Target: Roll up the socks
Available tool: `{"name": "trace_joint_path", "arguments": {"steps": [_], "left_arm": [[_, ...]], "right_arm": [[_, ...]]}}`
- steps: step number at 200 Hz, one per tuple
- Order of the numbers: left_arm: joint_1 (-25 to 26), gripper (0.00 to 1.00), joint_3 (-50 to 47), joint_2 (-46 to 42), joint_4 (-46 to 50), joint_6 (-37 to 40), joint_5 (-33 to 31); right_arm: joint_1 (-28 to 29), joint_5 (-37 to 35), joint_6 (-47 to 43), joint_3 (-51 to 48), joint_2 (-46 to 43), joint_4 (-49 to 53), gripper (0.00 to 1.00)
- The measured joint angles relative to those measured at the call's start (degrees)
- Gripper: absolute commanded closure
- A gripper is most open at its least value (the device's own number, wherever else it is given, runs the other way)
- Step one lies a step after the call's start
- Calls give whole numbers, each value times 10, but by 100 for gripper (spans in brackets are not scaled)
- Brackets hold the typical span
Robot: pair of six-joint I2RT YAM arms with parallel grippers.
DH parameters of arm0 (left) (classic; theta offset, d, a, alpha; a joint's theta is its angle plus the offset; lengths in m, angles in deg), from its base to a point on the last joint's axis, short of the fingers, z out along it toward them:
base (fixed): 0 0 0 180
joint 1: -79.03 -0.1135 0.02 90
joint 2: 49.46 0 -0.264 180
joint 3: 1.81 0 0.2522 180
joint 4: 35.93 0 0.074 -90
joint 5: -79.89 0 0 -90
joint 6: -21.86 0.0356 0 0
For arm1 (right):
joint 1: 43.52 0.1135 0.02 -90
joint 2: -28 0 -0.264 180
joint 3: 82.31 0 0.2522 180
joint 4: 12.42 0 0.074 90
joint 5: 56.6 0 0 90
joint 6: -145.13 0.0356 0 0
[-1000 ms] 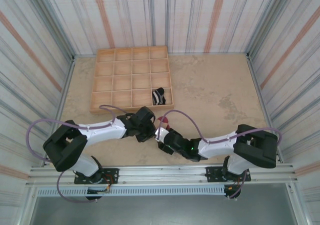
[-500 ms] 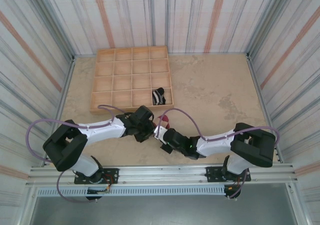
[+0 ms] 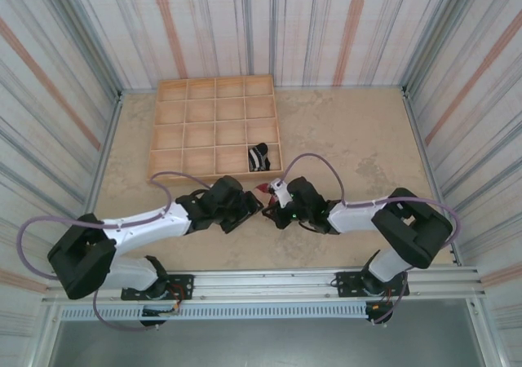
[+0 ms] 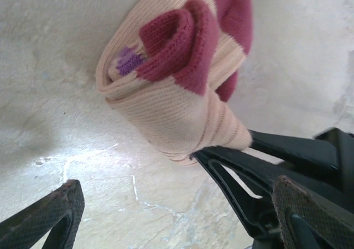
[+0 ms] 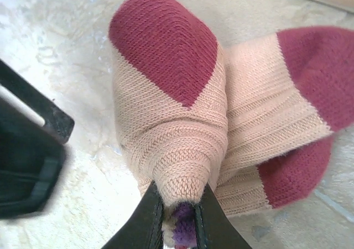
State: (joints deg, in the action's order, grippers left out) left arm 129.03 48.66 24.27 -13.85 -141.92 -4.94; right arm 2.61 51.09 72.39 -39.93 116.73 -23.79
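Near the middle of the table's [image 3: 359, 139] front edge, just off the near right corner of the wooden tray [image 3: 214, 175], the right gripper [image 5: 178, 218] pinches a rolled beige sock [image 5: 182, 122] at one end. Its two fingers are closed tight on the fabric, with a purple stripe showing between them. The left gripper [image 4: 177, 185] faces the roll from the other side with its fingers spread wide and nothing in them. The dark red toe sticks out in the open, away from the pinch, and a loose cuffed length lies crossed beneath it on the table. A black sock [image 3: 258, 156] lies bundled in the tray's near right corner compartment. The roll looks formed but not yet secured. To finish it well, the right pinch should probably hold firm on the roll so the coil cannot spring open. The left fingers could then take the loose cuff close to the roll and draw it snugly over, without dragging the bundle across the table.
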Motion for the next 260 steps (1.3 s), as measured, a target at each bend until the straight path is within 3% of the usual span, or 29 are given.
{"name": "trace_joint_path", "arguments": {"steps": [38,72,95,150,220,260], "left_arm": [[0,15,-13,-21,-21,18,-23],[0,28,-27,-12,-41,21,-28],[-2,32,-28,5,-58,20,-30],[-17,38,-24,65,-90,24,-34],[-28,39,4,112,-143,48,-36],[-41,46,5,138,-169,50,-36]], "right_arm": [[-55,82,89,1,17,-5,100],[-107,152,166,35,54,23,100],[-122,184,202,62,76,53,100],[-139,222,273,97,100,107,100],[-147,245,336,114,113,136,100],[-153,250,354,113,114,136,100]]}}
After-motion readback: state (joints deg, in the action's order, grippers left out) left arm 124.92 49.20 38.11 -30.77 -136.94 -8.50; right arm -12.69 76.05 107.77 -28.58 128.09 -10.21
